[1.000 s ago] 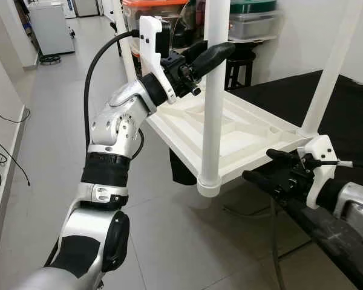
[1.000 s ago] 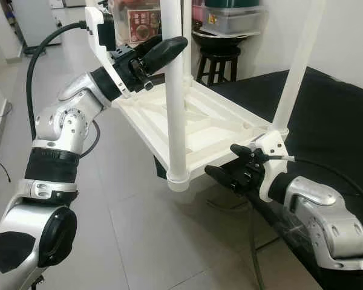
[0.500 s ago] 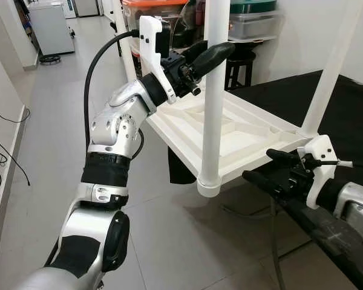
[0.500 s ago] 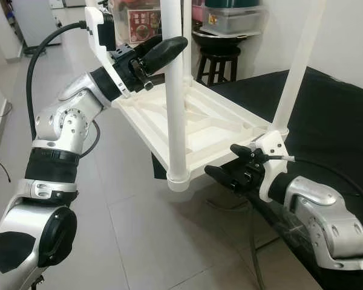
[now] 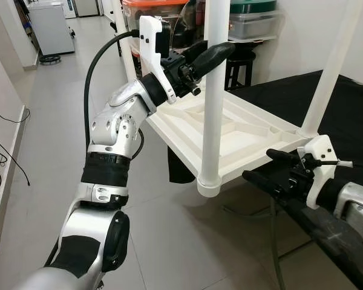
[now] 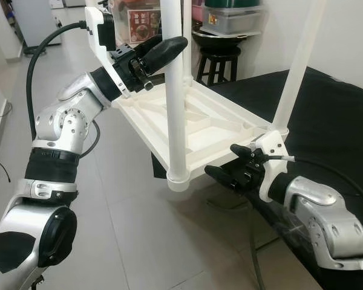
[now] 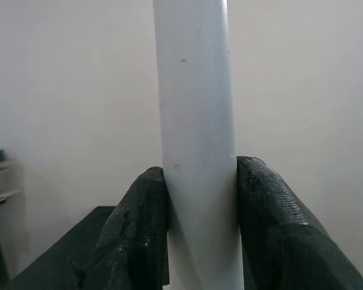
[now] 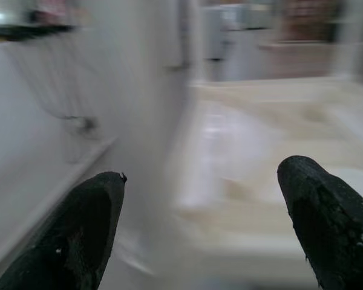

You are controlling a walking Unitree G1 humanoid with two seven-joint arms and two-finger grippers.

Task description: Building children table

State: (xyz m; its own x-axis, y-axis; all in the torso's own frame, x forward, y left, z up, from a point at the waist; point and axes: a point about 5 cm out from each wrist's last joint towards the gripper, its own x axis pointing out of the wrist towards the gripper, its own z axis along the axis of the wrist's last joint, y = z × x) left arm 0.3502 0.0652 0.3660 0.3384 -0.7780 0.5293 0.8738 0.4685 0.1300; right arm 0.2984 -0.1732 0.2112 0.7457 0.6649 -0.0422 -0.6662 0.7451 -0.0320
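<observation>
Clamping the near leg (image 5: 214, 103) high on its shaft, the left gripper (image 5: 213, 53) is pinching the white tube between both black fingers (image 7: 139, 223); the wrist view is showing the pads pressed flat against either side of it, no gap. Right gripper (image 5: 272, 165) is hanging just under the near edge of the tabletop (image 5: 242, 136), fingers spread wide, closing on nothing; whether the upper finger is touching the edge, cannot tell. Its wrist view is coming through blurred, with the pale underside of the top ahead between the two open fingers (image 8: 78, 232).

Only the right gripper is starting to shift against the pictures from a second back: the left arm, the leg and the top are sitting in the same places. Reading this as a hold on the left, a move on the right. The leg is probably being kept steady in its corner socket while the seat settles or the next step is being chosen.

Tabletop is lying upside down, ribbed underside up, partly on the black surface (image 5: 357, 115) and partly overhanging the floor (image 5: 48, 121). Near leg is standing upright at the overhanging corner, its collar (image 5: 209, 183) at the rim. Second leg (image 5: 331, 72) is standing at the corner to the right. A stool (image 6: 218, 63) and storage boxes (image 6: 233, 21) are standing behind.
</observation>
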